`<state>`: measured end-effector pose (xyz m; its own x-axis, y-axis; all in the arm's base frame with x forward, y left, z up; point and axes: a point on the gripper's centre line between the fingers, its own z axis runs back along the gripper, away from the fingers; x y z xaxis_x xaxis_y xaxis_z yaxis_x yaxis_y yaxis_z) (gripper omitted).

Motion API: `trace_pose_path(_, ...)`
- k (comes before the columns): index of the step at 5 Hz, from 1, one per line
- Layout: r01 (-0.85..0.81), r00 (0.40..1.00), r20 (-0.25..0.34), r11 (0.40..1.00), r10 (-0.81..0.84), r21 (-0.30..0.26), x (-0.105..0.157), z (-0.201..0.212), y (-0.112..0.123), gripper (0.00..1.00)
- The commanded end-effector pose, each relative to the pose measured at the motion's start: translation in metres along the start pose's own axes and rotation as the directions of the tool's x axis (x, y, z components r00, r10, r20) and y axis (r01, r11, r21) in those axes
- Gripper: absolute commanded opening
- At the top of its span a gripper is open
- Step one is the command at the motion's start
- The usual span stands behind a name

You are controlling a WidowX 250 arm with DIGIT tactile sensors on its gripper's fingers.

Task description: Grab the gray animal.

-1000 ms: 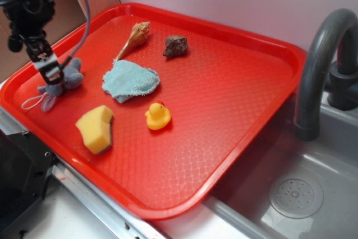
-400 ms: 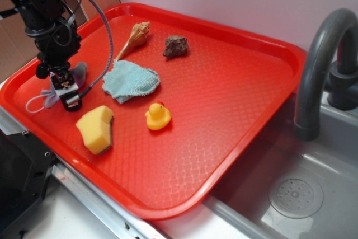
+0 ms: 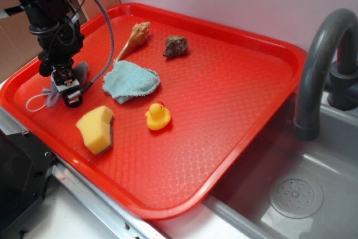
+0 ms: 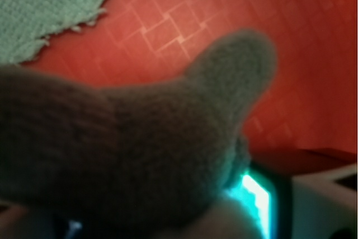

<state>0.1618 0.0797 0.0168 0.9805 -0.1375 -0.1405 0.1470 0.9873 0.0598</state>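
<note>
The gray animal (image 3: 81, 72) lies at the left end of the red tray (image 3: 235, 110), mostly covered by my gripper (image 3: 70, 97). An ear or limb sticks out to the gripper's right, and a gray limb and the white string loop (image 3: 32, 103) show to its left. The gripper points down onto the toy and is shut on its body. In the wrist view the blurred gray plush (image 4: 128, 149) fills the lower frame between the jaws, one limb pointing up right over the tray floor (image 4: 313, 54).
On the tray lie a light blue cloth (image 3: 130, 80), a yellow sponge (image 3: 95, 128), a yellow rubber duck (image 3: 158, 116), a seashell (image 3: 135, 37) and a gray-brown rock (image 3: 175, 46). A sink with a gray faucet (image 3: 321, 65) is to the right.
The gripper came from the tray's left rim down onto the gray animal, covering it. Since 0.4 s ago it shifted only slightly up and right.
</note>
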Motion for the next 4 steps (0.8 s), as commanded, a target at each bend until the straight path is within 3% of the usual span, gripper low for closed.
trace_pose_path(1,-0.371,0.922,0.112,0.928,0.371,-0.02,-0.003,0.092,-0.025,0.0)
trace_pose_path(2,-0.317,0.933,0.146,0.942,0.33,-0.107,0.009,0.13,-0.045,0.0)
trace_pose_path(3,-0.304,0.924,0.197,0.943,0.327,-0.136,0.013,0.163,-0.063,0.0)
trace_pose_path(4,-0.268,0.93,0.207,0.946,0.303,-0.183,0.015,0.153,-0.061,0.0)
